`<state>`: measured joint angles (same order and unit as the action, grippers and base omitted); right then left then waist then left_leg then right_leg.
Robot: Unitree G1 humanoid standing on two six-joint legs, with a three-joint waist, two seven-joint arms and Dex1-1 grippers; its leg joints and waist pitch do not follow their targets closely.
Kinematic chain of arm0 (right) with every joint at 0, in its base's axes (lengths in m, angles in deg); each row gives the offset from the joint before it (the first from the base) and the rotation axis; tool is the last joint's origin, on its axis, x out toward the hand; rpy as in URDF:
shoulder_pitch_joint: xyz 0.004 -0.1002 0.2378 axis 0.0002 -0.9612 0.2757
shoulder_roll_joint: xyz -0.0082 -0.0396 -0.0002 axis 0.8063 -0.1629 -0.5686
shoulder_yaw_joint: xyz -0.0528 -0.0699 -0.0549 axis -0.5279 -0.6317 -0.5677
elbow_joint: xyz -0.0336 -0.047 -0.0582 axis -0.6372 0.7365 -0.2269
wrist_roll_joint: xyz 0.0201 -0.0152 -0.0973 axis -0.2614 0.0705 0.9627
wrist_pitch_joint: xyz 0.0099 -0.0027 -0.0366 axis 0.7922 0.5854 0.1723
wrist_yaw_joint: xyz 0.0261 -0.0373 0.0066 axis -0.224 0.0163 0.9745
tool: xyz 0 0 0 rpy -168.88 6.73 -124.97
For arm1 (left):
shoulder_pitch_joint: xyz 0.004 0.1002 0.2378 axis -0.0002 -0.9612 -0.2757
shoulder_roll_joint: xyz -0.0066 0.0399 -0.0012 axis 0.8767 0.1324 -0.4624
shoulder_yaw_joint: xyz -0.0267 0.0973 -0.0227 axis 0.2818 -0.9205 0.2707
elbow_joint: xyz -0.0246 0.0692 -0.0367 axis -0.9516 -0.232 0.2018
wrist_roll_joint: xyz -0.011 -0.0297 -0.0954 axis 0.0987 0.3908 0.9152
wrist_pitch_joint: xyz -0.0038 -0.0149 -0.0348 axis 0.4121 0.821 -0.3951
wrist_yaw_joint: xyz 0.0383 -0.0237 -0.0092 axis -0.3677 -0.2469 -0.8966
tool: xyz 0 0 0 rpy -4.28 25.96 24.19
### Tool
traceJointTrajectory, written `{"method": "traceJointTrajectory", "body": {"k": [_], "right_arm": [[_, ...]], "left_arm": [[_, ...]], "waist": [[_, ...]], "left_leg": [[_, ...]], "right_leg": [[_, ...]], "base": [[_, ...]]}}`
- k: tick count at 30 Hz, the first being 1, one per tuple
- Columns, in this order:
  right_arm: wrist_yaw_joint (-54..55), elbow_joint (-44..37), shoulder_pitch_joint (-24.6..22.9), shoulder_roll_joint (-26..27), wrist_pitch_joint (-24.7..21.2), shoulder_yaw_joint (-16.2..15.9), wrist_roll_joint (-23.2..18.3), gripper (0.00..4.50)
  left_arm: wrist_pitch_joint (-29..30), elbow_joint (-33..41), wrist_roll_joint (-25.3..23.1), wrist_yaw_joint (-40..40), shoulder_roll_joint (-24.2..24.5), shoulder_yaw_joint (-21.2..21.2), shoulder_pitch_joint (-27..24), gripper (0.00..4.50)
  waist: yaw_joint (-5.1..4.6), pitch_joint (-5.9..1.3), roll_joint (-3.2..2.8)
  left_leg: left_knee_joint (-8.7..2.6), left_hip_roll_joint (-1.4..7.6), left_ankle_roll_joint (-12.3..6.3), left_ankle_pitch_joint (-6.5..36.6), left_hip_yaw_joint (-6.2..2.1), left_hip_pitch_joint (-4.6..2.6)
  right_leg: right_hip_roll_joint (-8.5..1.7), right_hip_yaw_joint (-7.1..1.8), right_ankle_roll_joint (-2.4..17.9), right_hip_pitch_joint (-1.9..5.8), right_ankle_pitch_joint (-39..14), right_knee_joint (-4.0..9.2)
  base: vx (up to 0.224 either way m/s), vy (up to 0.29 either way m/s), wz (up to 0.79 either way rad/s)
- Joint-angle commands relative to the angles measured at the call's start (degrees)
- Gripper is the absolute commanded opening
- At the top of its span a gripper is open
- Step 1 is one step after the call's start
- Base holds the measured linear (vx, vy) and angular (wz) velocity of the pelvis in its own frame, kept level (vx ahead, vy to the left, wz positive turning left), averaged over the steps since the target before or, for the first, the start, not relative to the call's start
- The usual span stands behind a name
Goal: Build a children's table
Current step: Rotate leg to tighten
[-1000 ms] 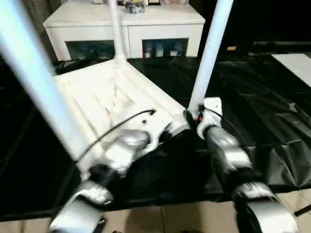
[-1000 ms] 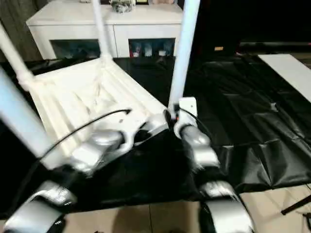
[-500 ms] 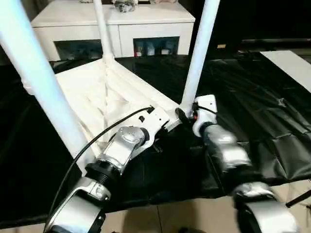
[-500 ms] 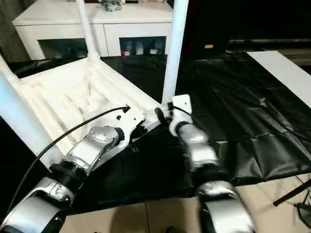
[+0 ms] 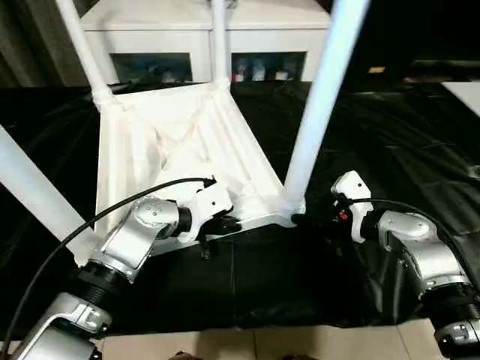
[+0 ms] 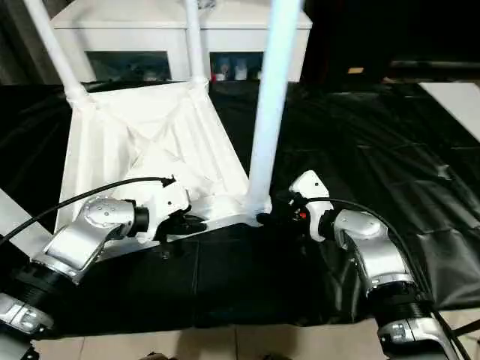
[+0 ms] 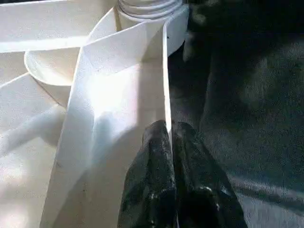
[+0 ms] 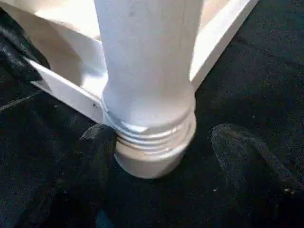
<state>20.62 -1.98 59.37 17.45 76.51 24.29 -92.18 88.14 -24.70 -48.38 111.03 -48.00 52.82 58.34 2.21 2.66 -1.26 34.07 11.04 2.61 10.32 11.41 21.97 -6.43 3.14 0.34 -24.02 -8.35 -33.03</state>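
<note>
The left gripper [image 5: 225, 223] pinches the thin rim of the upturned tabletop [image 5: 172, 142] between closed fingers [image 7: 156, 180]. Just right of it, a leg [image 5: 319, 105] rises from the corner socket; the right gripper [image 8: 166, 161] spreads wide around its base

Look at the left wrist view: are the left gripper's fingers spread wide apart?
No, the two black fingers are pinched together on the thin white edge wall of the tabletop.
</note>
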Motion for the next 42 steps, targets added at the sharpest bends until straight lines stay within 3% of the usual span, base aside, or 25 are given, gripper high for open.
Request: {"method": "traceJointTrajectory", "body": {"k": [1,5,10,12,15,23,25,27,34,36,42], "right_arm": [[0.35,-1.89,0.05,-0.09,-0.67,0.97,-0.53,3.63],[-0.1,-2.84,-0.27,-0.26,-1.26,0.9,-0.55,3.63],[-0.36,-4.15,-0.64,-0.57,-2.21,0.65,-0.85,3.63],[-0.43,-4.04,-0.5,-0.53,-2.25,0.64,-1.07,3.63],[-0.26,-4.17,-0.41,-0.51,-2.49,0.64,-1.04,3.63],[0.06,-4.46,-0.54,-0.51,-2.59,0.88,-0.92,3.63],[0.05,-4.5,-0.53,-0.46,-2.63,0.93,-1.03,3.63],[0.26,-4.73,-0.59,-0.51,-2.66,1.03,-0.99,3.63],[-0.81,-5.35,-0.92,-1.7,-2.67,1.67,-1.56,3.63],[-1.83,-5.08,-1.18,-2.51,-2.14,1.86,-1.74,3.63],[-3.62,-3.95,-0.77,-2.63,-1.78,2.22,-2.84,3.79]], "left_arm": [[1.37,1.5,1.41,0.42,-1.11,0.2,1.14,0.54],[-0.69,0.69,0.47,-0.56,-2.22,-0.5,1.65,0.64],[-0.99,-1.21,-1.26,-2.62,-4.01,-1.22,2.27,0.64],[-1.02,-2.26,-1.56,-3.72,-4.78,-1.02,2.5,0.64],[-1.37,-3.1,-1.47,-4.09,-5.73,-0.92,2.42,0.64],[-3.84,-7.54,-3.09,-7.17,-9.07,-1.83,3.22,0.64],[-4.31,-8.08,-3.51,-7.53,-9.25,-1.98,3.4,0.64],[-4.08,-9.44,-3.7,-7.94,-9.93,-1.97,3.72,0.64],[-4.41,-10.28,-3.92,-7.04,-9.62,-2.1,3.45,0.14],[-4.55,-10.04,-4.22,-6.09,-8.89,-2.38,3.02,0.05],[-4.76,-6.84,-5.16,-2.87,-5.82,-3.73,1.19,0.0]], "waist": [[0.08,-4.0,0.27],[0.19,-3.88,0.36],[0.15,-3.77,0.53],[0.15,-3.74,0.36],[0.14,-3.81,0.57],[0.26,-4.05,0.22],[0.26,-4.0,0.41],[0.23,-3.94,0.23],[0.2,-4.0,0.39],[0.21,-4.03,0.14],[-0.07,-4.09,0.21]], "left_leg": [[-4.32,1.67,-2.69,13.42,-0.51,-1.17],[-4.31,1.67,-3.17,13.75,-0.55,-1.1],[-4.44,1.69,-2.13,16.2,-0.61,-1.24],[-4.47,1.66,-1.99,16.47,-0.63,-1.23],[-4.45,1.59,-2.18,15.87,-0.75,-0.97],[-4.13,1.55,-3.31,13.93,-0.72,-0.96],[-4.16,1.54,-3.5,14.18,-0.71,-0.88],[-4.23,1.56,-3.19,15.05,-0.73,-0.97],[-4.23,1.54,-2.94,15.67,-0.78,-1.01],[-4.23,1.6,-3.11,15.38,-0.83,-0.96],[-4.11,1.65,-4.02,14.31,-0.8,-0.85]], "right_leg": [[-1.21,-1.4,13.91,2.83,-7.97,2.49],[-1.33,-1.4,13.39,2.94,-10.0,2.78],[-1.31,-1.41,11.69,2.74,-14.75,3.31],[-1.24,-1.43,11.41,2.69,-15.07,3.37],[-1.31,-1.4,11.14,2.89,-14.88,3.35],[-1.22,-1.33,12.34,3.02,-11.08,3.12],[-1.23,-1.3,12.24,3.1,-11.48,3.16],[-1.25,-1.3,11.88,3.02,-13.08,3.36],[-1.27,-1.28,11.52,3.02,-14.01,3.46],[-1.21,-1.23,11.8,3.1,-13.19,3.37],[-1.3,-1.21,12.82,3.17,-11.29,3.04]], "base": [[0.0,0.0,0.0],[0.0,0.0,0.0],[0.0,0.0,0.0],[0.0,0.0,0.0],[0.0,0.0,0.0],[0.0,0.0,0.0],[0.0,0.0,0.0],[0.0,0.0,0.0],[0.0,0.0,0.0],[0.0,0.0,0.0],[0.0,0.0,0.0]]}}
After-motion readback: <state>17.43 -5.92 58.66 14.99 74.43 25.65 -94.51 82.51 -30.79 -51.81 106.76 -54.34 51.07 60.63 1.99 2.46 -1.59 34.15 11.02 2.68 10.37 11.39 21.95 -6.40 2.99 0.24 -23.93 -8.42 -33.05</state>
